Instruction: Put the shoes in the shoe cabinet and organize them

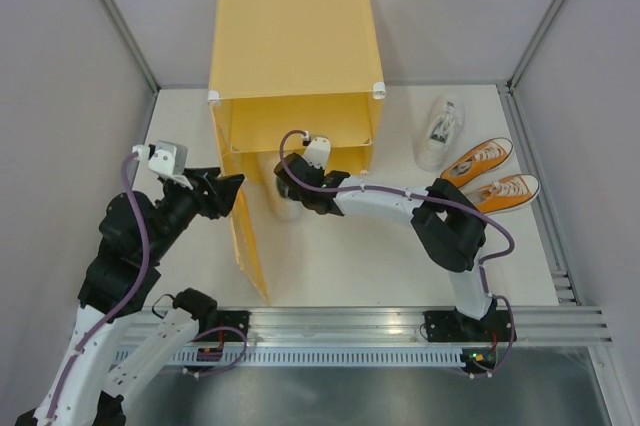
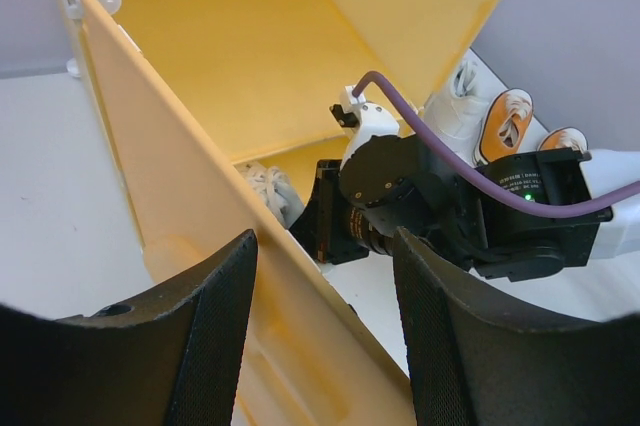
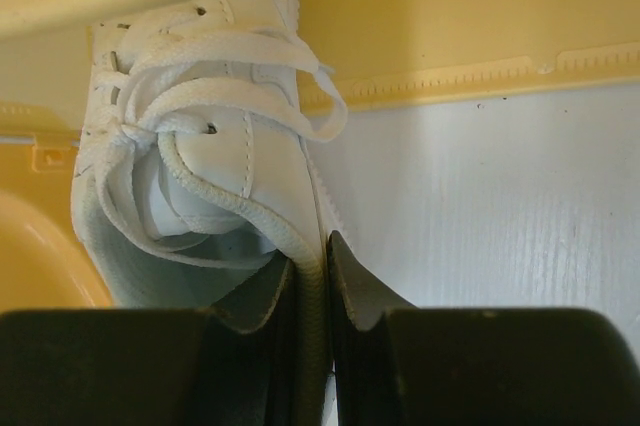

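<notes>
**Grey-walled desk: one sneaker at the cabinet mouth, three waiting**

Grey panels close in a white desk (image 1: pixel 350 266). At its back stands the shoe cabinet (image 1: pixel 295 41), with its door (image 1: pixel 250 246) swung wide toward the near edge.

The task looks barely begun. No shoe can be seen resting inside the cabinet, though much of the interior is hidden from all three views. The right jaws are clenched on the heel collar of a white sneaker (image 3: pixel 200 146). It sits on its sole at the mouth of the lower compartment, toe pointing inward. Whether the toe has crossed the threshold cannot be told for certain. The left jaws stand apart at the outer side of the door, by its top edge, apparently to keep it open. Whether either finger presses on the panel cannot be told.

The other shoes lie on the desk to the right, well apart from the cabinet. The second white sneaker (image 1: pixel 440 131) is toward the back. The two orange sneakers (image 1: pixel 478 159) are side by side just in front of it, near the right edge.

By this reckoning, what is left is to seat the held shoe, bring its partner beside it, and then carry over the orange pair.

The count:
- Shoes: four, two of them white and two orange.
- Cabinet: one, with one door.
- Arms: two, the left arm (image 1: pixel 130 236) at the door and the right arm (image 1: pixel 400 201) at the shoe.
</notes>
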Controlling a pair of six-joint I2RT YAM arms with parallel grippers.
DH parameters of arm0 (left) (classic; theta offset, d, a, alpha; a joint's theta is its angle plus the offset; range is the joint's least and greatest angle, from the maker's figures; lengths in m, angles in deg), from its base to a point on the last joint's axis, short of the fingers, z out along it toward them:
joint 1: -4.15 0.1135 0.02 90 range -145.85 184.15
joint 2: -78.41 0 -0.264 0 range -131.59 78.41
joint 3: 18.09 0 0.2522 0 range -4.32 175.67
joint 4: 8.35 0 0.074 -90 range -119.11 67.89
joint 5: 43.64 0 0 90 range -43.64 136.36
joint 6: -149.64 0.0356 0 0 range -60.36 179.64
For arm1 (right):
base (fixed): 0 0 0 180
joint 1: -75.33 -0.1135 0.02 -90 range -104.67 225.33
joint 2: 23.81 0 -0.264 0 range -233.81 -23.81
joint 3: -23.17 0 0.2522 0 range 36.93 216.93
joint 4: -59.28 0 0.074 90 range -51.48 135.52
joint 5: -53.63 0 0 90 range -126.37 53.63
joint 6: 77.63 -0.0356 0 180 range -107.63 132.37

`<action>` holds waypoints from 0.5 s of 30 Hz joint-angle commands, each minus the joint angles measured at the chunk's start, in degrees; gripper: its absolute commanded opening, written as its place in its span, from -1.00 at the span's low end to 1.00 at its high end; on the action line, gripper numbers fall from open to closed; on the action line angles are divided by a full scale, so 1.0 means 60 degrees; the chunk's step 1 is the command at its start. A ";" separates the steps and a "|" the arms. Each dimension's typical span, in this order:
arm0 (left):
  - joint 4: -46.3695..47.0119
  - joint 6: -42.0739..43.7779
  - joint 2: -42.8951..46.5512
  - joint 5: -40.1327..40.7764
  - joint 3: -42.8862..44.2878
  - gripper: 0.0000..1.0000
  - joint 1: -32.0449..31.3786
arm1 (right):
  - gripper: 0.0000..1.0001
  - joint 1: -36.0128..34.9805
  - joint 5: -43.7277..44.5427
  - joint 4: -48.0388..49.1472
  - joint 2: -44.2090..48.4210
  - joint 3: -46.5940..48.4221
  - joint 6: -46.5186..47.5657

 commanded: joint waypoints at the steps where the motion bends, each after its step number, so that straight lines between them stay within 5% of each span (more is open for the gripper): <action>1: -0.1420 0.0547 -0.0051 0.0026 -0.0380 0.21 -0.0083 | -0.99 0.0058 0.1074 0.0423 -0.0091 0.0931 -0.0670; 11: -0.1391 0.0547 0.0051 0.0041 -0.0453 0.22 -0.0156 | -0.92 0.0073 0.1632 -0.0091 -0.0692 0.1518 -0.1387; 14: -0.1362 0.0547 0.0095 0.0055 -0.0482 0.22 -0.0185 | -0.68 0.0088 0.1603 -0.0048 -0.0824 0.1621 -0.1462; 15: -0.1390 0.0562 0.0095 0.0084 -0.0497 0.22 -0.0200 | -0.46 0.0088 0.1530 -0.0062 -0.0868 0.1650 -0.1476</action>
